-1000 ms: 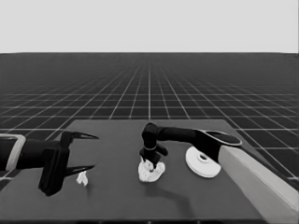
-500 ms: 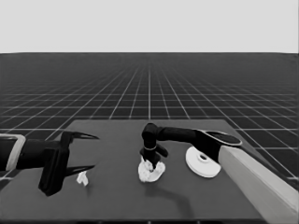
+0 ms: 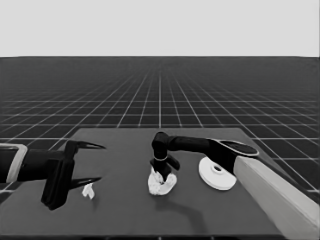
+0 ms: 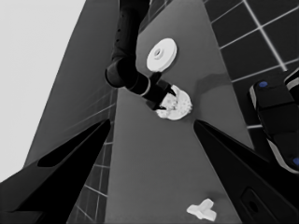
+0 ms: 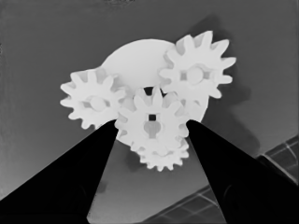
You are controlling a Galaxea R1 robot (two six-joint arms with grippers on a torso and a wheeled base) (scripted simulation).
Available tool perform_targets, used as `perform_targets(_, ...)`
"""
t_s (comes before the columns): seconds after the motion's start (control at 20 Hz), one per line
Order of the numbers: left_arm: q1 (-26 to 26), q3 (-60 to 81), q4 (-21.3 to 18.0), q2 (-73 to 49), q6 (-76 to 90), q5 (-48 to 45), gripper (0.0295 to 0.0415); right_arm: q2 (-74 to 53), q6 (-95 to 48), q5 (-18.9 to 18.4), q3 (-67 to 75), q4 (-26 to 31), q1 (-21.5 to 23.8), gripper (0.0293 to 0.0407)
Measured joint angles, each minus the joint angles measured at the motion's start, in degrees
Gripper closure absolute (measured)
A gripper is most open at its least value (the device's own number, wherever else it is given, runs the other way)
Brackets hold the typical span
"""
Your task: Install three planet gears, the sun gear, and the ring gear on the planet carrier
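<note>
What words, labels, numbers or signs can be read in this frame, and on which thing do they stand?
None: no view shows any text.
The gears, the smaller round part, the larger round part and the thin white piece are plain white and unmarked.
The table and both arms are bare too.
The dark machinery beyond the table edge shows only small blue lights, no lettering.

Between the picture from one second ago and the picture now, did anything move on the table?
Nothing has visibly moved. The right gripper stays over the smaller round part, fingers on either side of the centre gear. The larger round part, the thin white piece and the parked left gripper at the table's left end are where they were.
</note>
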Motion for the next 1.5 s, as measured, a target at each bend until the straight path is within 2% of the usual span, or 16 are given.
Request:
perform_targets(0.9,0.0,0.0,0.0,0.0,0.0,0.0,0.0326,0.0,10.8,0.0,0.0,0.0,0.0,0.039)
perform_targets(1.0,0.0,0.0,0.0,0.0,0.0,0.0,0.0326,0.0,11.4,0.0,0.0,0.0,0.0,0.0331)
perform_targets(1.05,0.0,0.0,0.0,0.0,0.0,0.0,0.0326,0.0,11.5,0.0,0.0,0.0,0.0,0.032)
perform_targets(1.15,0.0,0.0,0.0,0.0,0.0,0.0,0.0326,0.0,11.6,0.0,0.0,0.0,0.0,0.0316)
perform_targets(1.4,0.0,0.0,0.0,0.0,0.0,0.0,0.0326,0.0,11.7,0.0,0.0,0.0,0.0,0.0315)
perform_targets(1.45,0.0,0.0,0.0,0.0,0.0,0.0,0.0326,-0.5,-10.9,-1.5,2.2,2.5,2.8,0.0307)
perform_targets(1.5,0.0,0.0,0.0,0.0,0.0,0.0,0.0326,-0.7,-25.0,-2.1,3.2,4.1,5.0,0.0309)
